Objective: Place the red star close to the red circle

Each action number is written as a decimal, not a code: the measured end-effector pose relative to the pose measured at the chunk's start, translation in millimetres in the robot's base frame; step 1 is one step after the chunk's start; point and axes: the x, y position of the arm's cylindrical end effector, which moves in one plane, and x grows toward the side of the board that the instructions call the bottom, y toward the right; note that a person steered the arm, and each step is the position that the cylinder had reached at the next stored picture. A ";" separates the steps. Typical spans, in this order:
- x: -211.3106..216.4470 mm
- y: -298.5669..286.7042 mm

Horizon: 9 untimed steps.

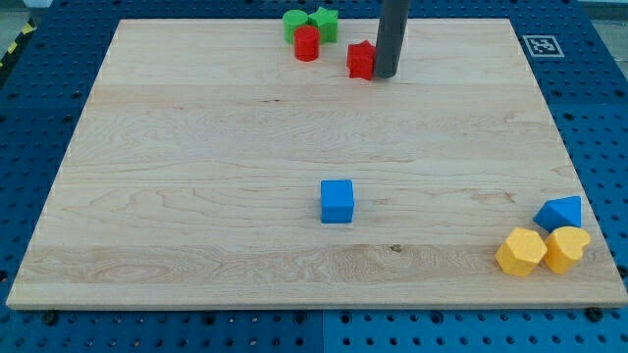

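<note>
The red star (361, 60) lies near the view's top, a little right of centre. The red circle (307, 44) stands to its left, with a small gap between them. My tip (386, 75) touches the red star's right side; the dark rod rises straight up out of the view. A green circle (294, 23) and a green star (324, 22) sit just above the red circle, touching it.
A blue cube (337, 201) sits near the board's middle. At the view's bottom right are a blue block (559, 212) and two yellow blocks (520, 252) (567, 247) close together. The wooden board (196, 147) lies on a blue perforated table.
</note>
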 end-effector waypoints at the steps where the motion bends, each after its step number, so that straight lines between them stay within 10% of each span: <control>1: -18.0 -12.4; 9: -6.1 -33.9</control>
